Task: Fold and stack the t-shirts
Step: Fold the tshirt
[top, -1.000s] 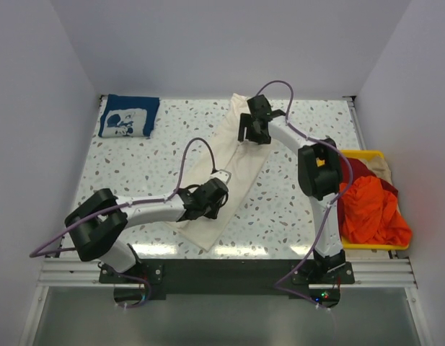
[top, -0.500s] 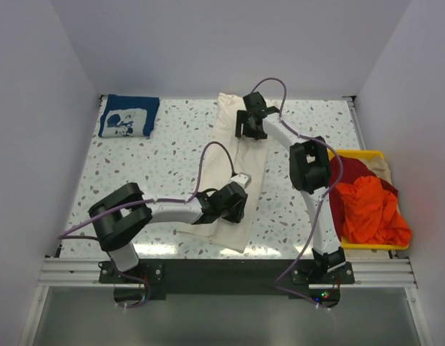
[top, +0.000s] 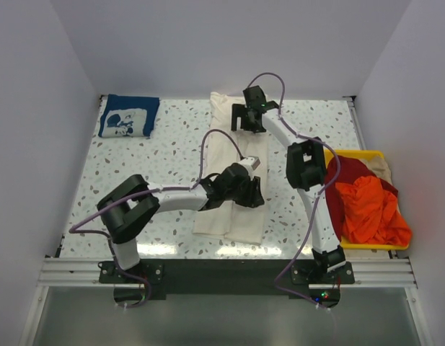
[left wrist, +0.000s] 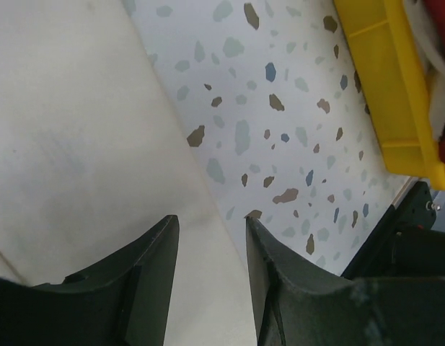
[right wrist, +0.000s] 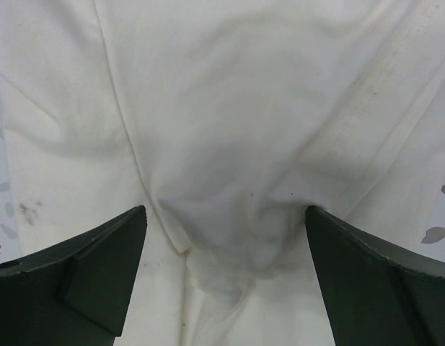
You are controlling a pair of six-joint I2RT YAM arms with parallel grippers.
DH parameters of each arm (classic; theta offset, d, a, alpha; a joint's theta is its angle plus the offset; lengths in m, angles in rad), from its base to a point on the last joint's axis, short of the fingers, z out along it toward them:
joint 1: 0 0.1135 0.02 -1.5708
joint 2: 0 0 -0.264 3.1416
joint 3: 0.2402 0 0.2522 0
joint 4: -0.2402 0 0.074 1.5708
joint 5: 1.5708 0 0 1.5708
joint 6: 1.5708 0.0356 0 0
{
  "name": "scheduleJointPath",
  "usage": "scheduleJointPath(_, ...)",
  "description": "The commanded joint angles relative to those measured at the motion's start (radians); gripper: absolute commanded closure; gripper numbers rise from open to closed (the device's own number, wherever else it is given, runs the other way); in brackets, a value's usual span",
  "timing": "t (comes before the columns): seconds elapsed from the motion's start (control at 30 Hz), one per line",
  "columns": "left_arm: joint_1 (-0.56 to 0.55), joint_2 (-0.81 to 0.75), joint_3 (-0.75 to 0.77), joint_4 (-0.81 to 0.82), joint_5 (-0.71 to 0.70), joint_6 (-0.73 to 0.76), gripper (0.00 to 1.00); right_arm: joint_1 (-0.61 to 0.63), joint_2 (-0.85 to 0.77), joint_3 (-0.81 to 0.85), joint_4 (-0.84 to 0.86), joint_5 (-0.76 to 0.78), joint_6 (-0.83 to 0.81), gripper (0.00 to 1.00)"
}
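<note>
The cream t-shirt (top: 229,220) lies as a long folded strip down the middle of the table. My left gripper (top: 252,193) sits low over its right edge; in the left wrist view the left gripper (left wrist: 211,223) is open, with flat cream cloth (left wrist: 78,144) showing in the gap. My right gripper (top: 245,121) is at the strip's far end. In the right wrist view the right gripper (right wrist: 223,216) is wide open over a puckered bunch of cream cloth (right wrist: 229,238). The navy blue t-shirt (top: 128,115) lies folded at the back left. The orange-red t-shirt (top: 370,209) and the beige one (top: 384,167) are in the bin.
The yellow plastic bin (top: 366,153) stands at the table's right edge; its wall (left wrist: 384,79) shows close by in the left wrist view. White walls enclose the speckled table (top: 150,173) on three sides. A dark red cloth (top: 348,173) also lies in the bin.
The cream strip has swung from slanted to nearly straight. My left gripper moved right along it and its jaws widened. My right gripper shifted left at the far end.
</note>
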Motion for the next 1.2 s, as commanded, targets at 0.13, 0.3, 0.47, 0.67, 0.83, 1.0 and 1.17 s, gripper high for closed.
scheduleJointPath(0.13, 0.111, -0.33, -0.098, -0.009, -0.016, 0.02, 0.52, -0.008, -0.173, 0.031, -0.049, -0.06, -0.011, 0.03)
scheduleJointPath(0.3, 0.252, -0.581, -0.353, -0.053, -0.045, 0.028, 0.52, -0.008, -0.414, -0.218, -0.006, -0.064, 0.039, 0.03)
scheduleJointPath(0.47, 0.277, -0.791, -0.494, -0.142, -0.145, 0.005, 0.51, -0.007, -0.699, -0.64, 0.168, -0.162, 0.142, 0.05)
scheduleJointPath(0.67, 0.275, -0.925, -0.65, -0.204, -0.168, -0.095, 0.54, 0.029, -1.069, -1.2, 0.305, -0.222, 0.266, 0.1)
scheduleJointPath(0.83, 0.275, -0.929, -0.742, -0.176, -0.117, -0.103, 0.57, 0.039, -1.311, -1.533, 0.302, -0.274, 0.361, 0.14)
scheduleJointPath(1.0, 0.272, -0.891, -0.802, -0.097, -0.048, -0.126, 0.61, 0.047, -1.47, -1.696, 0.239, -0.346, 0.417, 0.25)
scheduleJointPath(1.17, 0.269, -0.908, -0.832, -0.13, -0.063, -0.155, 0.62, 0.07, -1.465, -1.754, 0.202, -0.418, 0.435, 0.3)
